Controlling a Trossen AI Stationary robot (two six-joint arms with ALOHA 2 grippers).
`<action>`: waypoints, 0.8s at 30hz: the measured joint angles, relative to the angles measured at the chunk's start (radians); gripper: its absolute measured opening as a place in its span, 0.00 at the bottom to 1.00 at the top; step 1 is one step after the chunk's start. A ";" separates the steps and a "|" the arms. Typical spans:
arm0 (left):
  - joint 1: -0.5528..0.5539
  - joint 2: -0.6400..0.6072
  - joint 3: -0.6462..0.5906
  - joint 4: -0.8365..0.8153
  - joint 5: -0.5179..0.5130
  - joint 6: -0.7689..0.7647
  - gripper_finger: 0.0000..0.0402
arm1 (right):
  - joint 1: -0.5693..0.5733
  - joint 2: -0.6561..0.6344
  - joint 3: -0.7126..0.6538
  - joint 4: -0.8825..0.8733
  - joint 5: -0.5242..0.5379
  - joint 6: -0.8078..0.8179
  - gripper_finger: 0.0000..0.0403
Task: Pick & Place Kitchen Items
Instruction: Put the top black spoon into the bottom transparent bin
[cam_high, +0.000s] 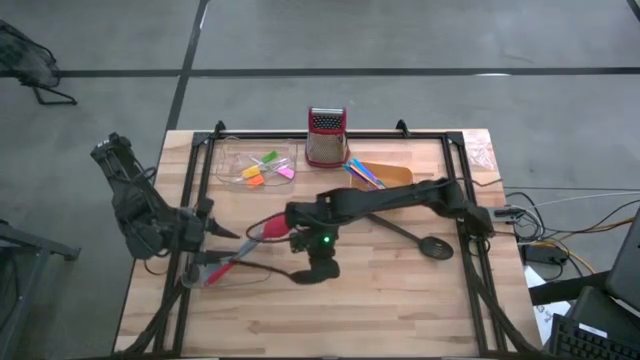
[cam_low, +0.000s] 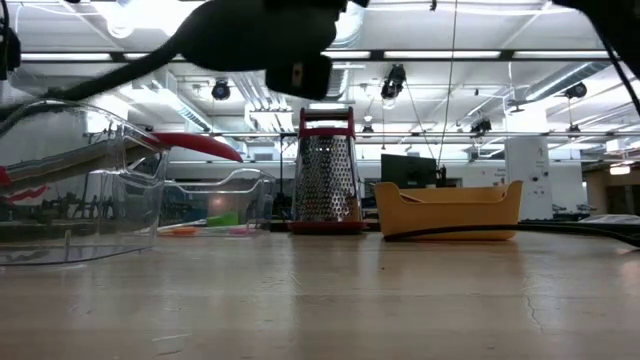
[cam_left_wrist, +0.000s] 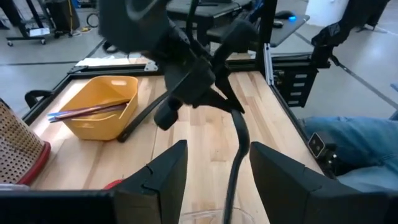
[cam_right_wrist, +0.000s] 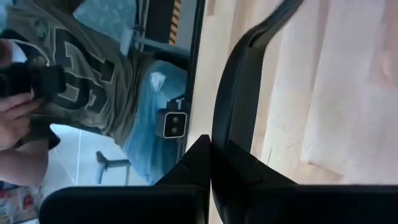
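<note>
Your right gripper (cam_high: 300, 262), pinched on a long black utensil, holds its handle pointing toward the spread left gripper (cam_left_wrist: 211, 171).

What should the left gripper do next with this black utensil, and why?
Probably close the left gripper on the black utensil's handle. Its open fingers straddle the handle, while the right gripper is shut on it farther along, so this looks like a handover waiting for the second grip.

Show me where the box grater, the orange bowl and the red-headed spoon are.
box grater (cam_high: 326, 137): high view, on its metal front face.
orange bowl (cam_low: 448, 210): low view, on its front wall.
red-headed spoon (cam_high: 262, 231): high view, on its red head.
</note>
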 joint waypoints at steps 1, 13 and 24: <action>0.000 0.004 0.000 -0.002 0.004 -0.001 0.45 | 0.000 0.024 0.039 -0.029 -0.001 -0.011 0.03; 0.000 0.029 -0.001 -0.008 0.005 -0.002 0.45 | -0.046 0.178 0.277 -0.095 -0.026 -0.037 0.03; 0.000 0.038 -0.002 -0.016 0.004 -0.008 0.45 | -0.066 0.176 0.283 -0.086 -0.038 -0.041 0.04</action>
